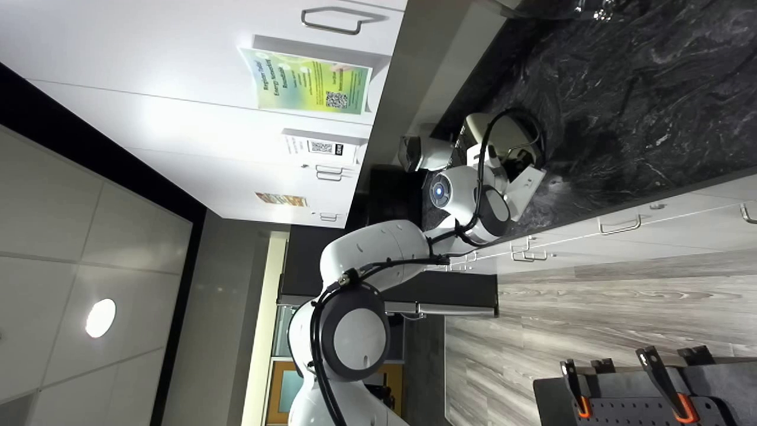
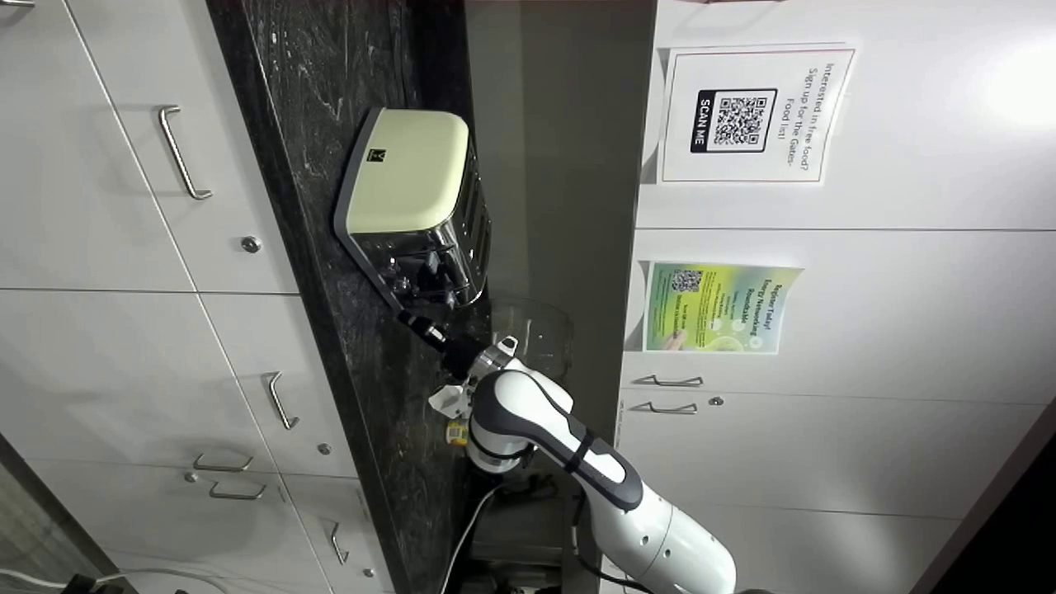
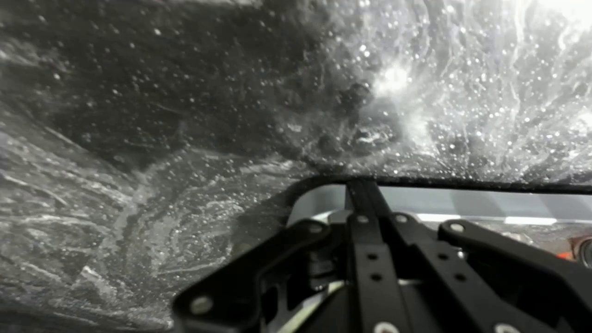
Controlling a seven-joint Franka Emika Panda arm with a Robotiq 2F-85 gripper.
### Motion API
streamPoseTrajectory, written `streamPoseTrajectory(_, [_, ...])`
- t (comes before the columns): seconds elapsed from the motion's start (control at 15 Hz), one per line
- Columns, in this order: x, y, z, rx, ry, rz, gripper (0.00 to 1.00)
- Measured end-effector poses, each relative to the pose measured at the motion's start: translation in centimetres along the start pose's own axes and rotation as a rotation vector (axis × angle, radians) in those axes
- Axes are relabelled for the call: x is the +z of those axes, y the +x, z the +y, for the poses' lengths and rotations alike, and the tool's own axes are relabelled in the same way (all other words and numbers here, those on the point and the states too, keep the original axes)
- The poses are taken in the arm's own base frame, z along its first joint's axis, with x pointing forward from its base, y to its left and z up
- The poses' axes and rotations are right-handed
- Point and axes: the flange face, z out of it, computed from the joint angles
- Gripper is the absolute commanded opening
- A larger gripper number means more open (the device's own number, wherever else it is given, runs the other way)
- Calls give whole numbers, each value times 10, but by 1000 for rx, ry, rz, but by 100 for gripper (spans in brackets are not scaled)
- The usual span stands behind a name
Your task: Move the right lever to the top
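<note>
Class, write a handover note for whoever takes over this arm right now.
Gripper: shut, nothing seen in its grip, tips near a lower corner of the toaster; contact unclear.
Toaster: on the counter, levers on the end nearest the gripper.
Done: no raised lever confirmed; heights unreadable.
Left: probably bring the tips under the right lever, then lift.

1. A kitchen, seemingly shared.
2. White, flat-fronted cabinets [image 2: 891, 322] run above and below a black, pale-veined countertop [image 1: 639, 100].
3. A rounded, cream-and-chrome toaster [image 2: 412, 194] sits there.
4. Printed paper flyers [image 2: 756, 114] hang on the upper cabinets.
</note>
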Motion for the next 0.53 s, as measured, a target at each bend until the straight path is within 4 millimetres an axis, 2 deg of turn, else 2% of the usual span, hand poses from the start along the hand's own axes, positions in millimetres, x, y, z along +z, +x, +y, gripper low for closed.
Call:
streamPoseTrajectory(0.13, [-3, -15, 10, 23, -30, -16, 0])
streamPoseTrajectory(0.27, [-10, -29, 12, 31, -48, -36, 0])
streamPoseTrajectory(0.53, [-29, -48, -13, -20, -44, -72, 0])
